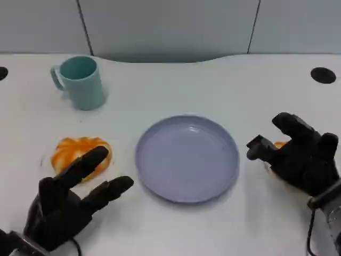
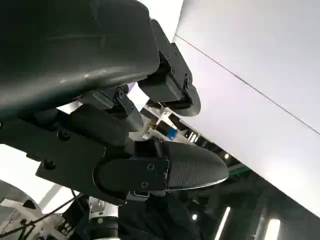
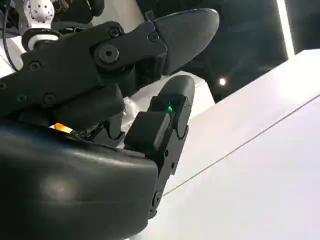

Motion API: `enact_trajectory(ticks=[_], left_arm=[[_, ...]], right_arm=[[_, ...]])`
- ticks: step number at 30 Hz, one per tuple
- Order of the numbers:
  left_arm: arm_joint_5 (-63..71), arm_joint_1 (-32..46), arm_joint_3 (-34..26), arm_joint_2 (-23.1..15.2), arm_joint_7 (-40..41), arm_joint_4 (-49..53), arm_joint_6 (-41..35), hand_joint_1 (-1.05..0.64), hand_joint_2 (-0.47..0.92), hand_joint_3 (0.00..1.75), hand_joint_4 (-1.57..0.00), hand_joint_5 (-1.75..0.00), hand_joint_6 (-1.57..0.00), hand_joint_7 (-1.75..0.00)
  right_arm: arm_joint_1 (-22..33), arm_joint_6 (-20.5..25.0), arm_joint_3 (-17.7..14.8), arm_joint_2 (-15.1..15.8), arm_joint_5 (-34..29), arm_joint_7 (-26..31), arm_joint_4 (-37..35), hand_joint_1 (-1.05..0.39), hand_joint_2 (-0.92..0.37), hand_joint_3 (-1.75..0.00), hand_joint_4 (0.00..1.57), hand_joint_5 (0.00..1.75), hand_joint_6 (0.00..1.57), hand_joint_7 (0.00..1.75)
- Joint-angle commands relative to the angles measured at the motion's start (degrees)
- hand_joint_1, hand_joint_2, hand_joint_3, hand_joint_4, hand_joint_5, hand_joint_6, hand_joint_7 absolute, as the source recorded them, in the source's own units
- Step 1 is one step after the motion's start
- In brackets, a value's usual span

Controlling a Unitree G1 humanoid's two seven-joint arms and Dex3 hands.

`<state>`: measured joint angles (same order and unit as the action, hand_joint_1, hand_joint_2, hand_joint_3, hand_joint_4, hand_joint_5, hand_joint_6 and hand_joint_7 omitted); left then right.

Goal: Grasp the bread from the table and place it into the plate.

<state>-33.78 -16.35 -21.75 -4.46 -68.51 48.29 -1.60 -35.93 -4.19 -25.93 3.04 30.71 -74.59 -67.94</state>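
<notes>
Left hand [image 1: 69, 200], released with fingers spread, hovers by the worktop's near edge just short of the orange bread [image 1: 80, 153] lying left of the empty plate [image 1: 186, 158], apparently poised to grasp, while the right hand [image 1: 301, 157] curls beside the plate, contents unclear.

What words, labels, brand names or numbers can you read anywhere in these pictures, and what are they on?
None can be read.
The mug, the plate and the bread carry no print in the head view.
The left hand and right hand show no legible marking; the right wrist view shows a small green light, not text.
</notes>
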Motion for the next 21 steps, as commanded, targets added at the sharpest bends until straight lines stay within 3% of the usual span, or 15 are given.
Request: enact_trajectory(ticks=[1, 15, 21], left_arm=[[-0.1, 0.6, -0.3, -0.9, 0.4, -0.7, 0.6, -1.00, 0.92, 0.49, -0.71, -0.40, -0.73, -0.01], [-0.2, 0.5, -0.3, -0.8, 0.2, -0.9, 0.3, -0.99, 0.92, 0.49, -0.69, -0.41, -0.72, 0.00], [3.6, 2.1, -0.1, 0.7, 5.0, -5.8, 16.6, -0.93, 0.92, 0.43, -0.71, -0.40, -0.71, 0.00]], right_arm=[[-0.4, -1.3, -0.4, 0.4, 0.1, -0.1, 0.6, -0.48, -0.92, -0.07, 0.82, 0.91, 1.09, 0.00], [-0.5, -1.3, -0.4, 0.4, 0.0, 0.2, 0.2, -0.48, -0.92, -0.06, 0.82, 0.91, 1.09, 0.00], [-0.8, -0.8, -0.1, 0.2, -0.2, 0.7, 0.0, -0.49, -0.92, -0.05, 0.83, 0.88, 1.10, 0.01]])
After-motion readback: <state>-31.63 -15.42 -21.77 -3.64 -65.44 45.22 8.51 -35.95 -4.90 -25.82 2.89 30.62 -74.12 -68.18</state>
